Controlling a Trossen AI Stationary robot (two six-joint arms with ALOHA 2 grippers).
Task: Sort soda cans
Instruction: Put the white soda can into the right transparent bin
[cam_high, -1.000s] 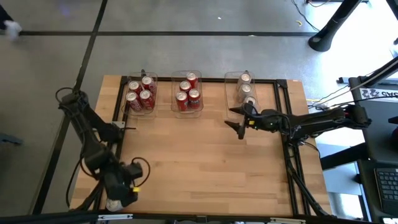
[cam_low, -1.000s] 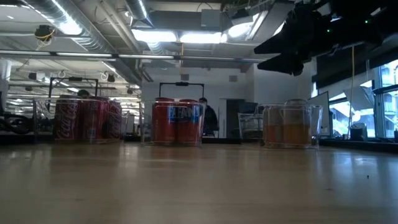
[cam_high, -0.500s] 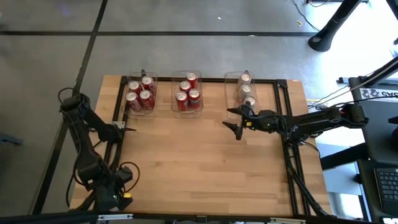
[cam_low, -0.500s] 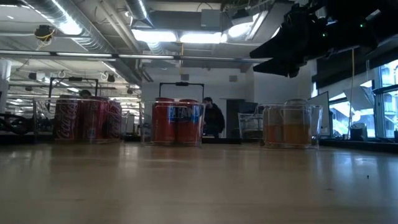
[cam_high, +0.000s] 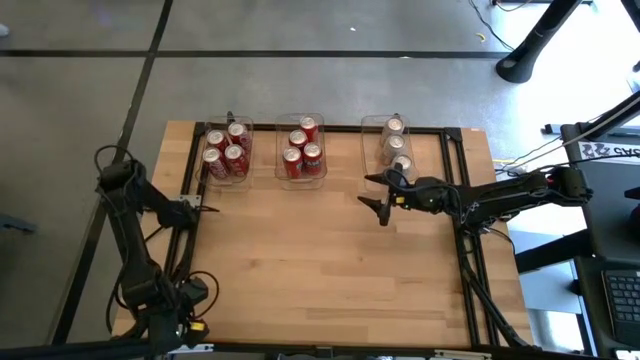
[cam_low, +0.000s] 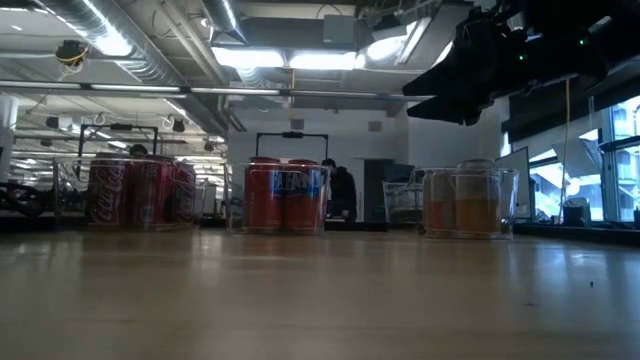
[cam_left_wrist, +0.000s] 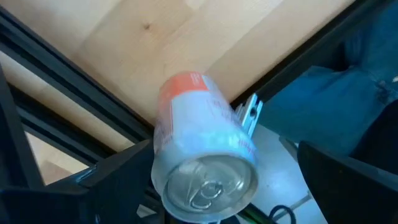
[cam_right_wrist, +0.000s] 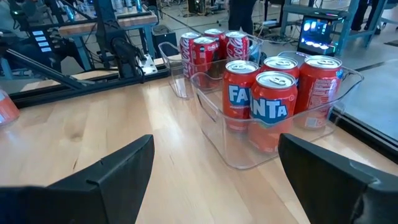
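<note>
A silver-white soda can with an orange band (cam_left_wrist: 205, 149) stands on the table's near-left corner, beside the black frame rail, silver top toward the camera; its base is hidden. My left gripper (cam_high: 168, 322) hangs over it, pointing down, open (cam_left_wrist: 224, 155), one finger on either side of the can; I see no touch. In the high view the gripper hides this can. My right gripper (cam_high: 383, 202) hovers open above the table, next to the right-hand bin (cam_high: 395, 140), nothing between its fingers (cam_right_wrist: 214, 180). Red cans (cam_high: 225, 152) fill the left bin, red-orange cans (cam_right_wrist: 273, 106) the middle bin, silver cans the right one.
Three clear plastic bins stand in a row along the far edge (cam_low: 285, 198). Black frame rails (cam_left_wrist: 74, 106) run by the table's left edge and right side (cam_high: 460, 190). Bare wood (cam_high: 320, 260) lies between the arms. Blue cloth (cam_left_wrist: 348, 93) shows beyond the near-left corner; a person stands far behind (cam_low: 340, 190).
My left gripper has moved toward the table's near-left corner and down, rolling its wrist, and now stands over the can there. It has stayed open. The cans and bins have kept their places.
</note>
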